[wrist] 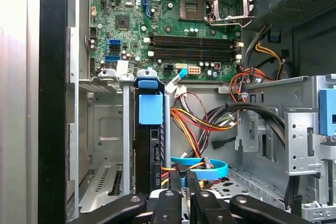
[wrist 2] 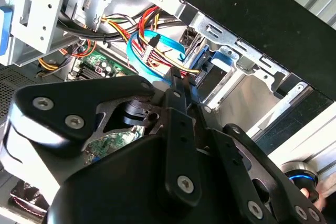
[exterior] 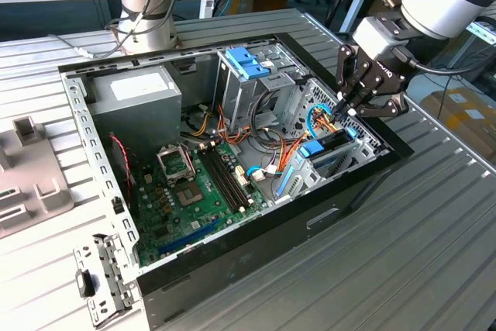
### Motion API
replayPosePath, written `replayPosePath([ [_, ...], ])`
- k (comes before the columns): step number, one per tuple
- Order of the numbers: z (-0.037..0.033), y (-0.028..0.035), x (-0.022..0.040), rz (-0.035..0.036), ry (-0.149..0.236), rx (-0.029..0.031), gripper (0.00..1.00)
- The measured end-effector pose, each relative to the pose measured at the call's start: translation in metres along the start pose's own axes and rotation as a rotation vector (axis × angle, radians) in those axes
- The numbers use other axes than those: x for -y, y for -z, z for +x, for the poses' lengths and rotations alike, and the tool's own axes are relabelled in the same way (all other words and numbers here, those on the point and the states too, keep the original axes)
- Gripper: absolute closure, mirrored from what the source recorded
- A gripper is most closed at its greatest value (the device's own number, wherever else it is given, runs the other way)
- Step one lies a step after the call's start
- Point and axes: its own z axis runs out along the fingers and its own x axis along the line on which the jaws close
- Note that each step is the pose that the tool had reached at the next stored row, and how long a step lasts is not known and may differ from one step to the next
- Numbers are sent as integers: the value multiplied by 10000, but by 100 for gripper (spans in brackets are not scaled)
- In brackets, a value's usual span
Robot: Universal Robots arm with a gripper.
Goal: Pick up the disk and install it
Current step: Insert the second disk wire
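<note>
The gripper point(exterior: 346, 106) hovers fingers pinched narrow, holding the blue cable, just above the disk point(wrist: 149, 145) seated edge-on in its bay. Pressing should stay square along the disk's edge, clear of the cables point(wrist: 197, 121) beside the fingertips.

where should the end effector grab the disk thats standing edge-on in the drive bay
Judging from the views, grip the disk by its exposed narrow upper edge, one finger on each broad face, coming straight down from the case's open side. It stands as a dark slab with blue trim between the bay's metal walls, so the flat faces are reachable only near that edge. The end effector is beside the bay.
</note>
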Motion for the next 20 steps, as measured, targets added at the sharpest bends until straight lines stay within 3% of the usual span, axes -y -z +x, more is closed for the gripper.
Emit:
replayPosePath([
  [6,43,4,-25,0,0,0,84],
  [12,86,3,-135,0,0,-1,84],
  [16,112,-5,-244,1,-1,1,84],
  [20,112,-6,-253,0,0,0,84],
])
